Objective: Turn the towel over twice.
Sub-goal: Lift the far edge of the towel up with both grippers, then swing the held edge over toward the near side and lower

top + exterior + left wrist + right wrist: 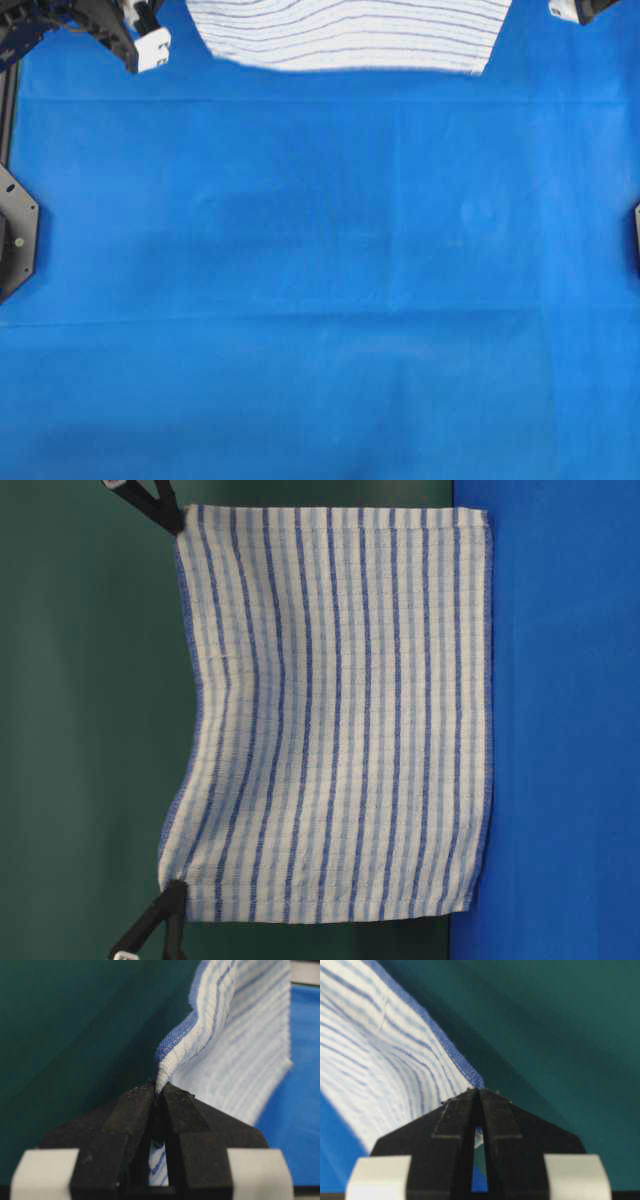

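Note:
The towel (340, 710), white with dark-blue and light-blue stripes, hangs upright and spread flat in front of the green backdrop. Its lower edge is down at the blue table cover (550, 730); I cannot tell whether it touches. Black fingers (150, 502) pinch one upper corner, and another pair of fingers (160, 920) pinches the other. My left gripper (159, 1091) is shut on a bunched corner of the towel (220, 1035). My right gripper (479, 1091) is shut on the blue-hemmed corner of the towel (380, 1050). From overhead, the towel (350, 35) shows at the far edge.
The blue table cover (320, 280) spreads across the whole table with faint creases. Dark arm mounts stand at the left edge (15, 235) and right edge (636, 235). The left arm's wrist (150, 45) and the right arm's wrist (575, 10) flank the towel.

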Robot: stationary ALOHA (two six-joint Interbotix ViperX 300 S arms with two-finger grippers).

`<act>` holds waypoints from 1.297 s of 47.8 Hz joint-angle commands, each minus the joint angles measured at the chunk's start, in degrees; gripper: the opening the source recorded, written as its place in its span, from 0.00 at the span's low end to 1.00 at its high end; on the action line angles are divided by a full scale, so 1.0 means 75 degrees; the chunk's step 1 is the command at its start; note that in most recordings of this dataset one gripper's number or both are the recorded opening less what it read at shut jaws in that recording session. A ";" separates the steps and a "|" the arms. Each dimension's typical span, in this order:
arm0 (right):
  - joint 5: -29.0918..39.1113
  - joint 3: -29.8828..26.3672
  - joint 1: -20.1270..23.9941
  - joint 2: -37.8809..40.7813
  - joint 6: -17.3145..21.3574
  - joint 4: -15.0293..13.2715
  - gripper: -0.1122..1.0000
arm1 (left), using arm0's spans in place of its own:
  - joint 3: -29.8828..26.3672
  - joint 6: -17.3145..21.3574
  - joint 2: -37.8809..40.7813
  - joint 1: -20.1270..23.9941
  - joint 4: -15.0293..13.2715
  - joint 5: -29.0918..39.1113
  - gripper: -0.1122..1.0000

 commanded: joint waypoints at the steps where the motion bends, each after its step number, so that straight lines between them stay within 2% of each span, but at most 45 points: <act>1: 0.0211 -0.0023 0.0199 -0.0199 0.0047 0.0000 0.14 | 0.0012 -0.0035 -0.0223 -0.0164 -0.0012 0.0105 0.13; 7: 0.0691 0.0059 0.0609 -0.0340 0.0094 0.0035 0.14 | 0.0234 -0.0211 -0.0469 -0.0398 -0.0012 0.0422 0.13; 16: 0.1441 0.0305 0.1582 -0.0621 0.0223 0.0316 0.14 | 0.0633 -0.0387 -0.0891 -0.0855 -0.0012 0.1219 0.13; 24: 0.1758 0.0727 0.2602 -0.0902 0.0504 0.0574 0.14 | 0.1008 -0.0504 -0.1195 -0.1605 -0.0012 0.1875 0.13; 31: 0.1793 0.1184 0.3621 -0.0973 0.0902 0.0762 0.14 | 0.1289 -0.0598 -0.1020 -0.2566 -0.0012 0.2109 0.13; 37: 0.1758 0.1582 0.4313 -0.0844 0.1289 0.0867 0.14 | 0.1441 -0.0879 -0.0656 -0.3340 -0.0012 0.2109 0.13; 45: 0.1594 0.2121 0.5191 -0.0480 0.1910 0.0961 0.14 | 0.1465 -0.1547 0.0000 -0.4395 -0.0012 0.2109 0.13; 51: 0.1137 0.2402 0.5566 -0.0176 0.2449 0.0961 0.14 | 0.1465 -0.1852 0.0539 -0.4887 -0.0012 0.2109 0.13; 62: 0.0176 0.2672 0.6047 0.0469 0.3000 0.0961 0.14 | 0.1383 -0.1945 0.1395 -0.5496 -0.0012 0.2039 0.13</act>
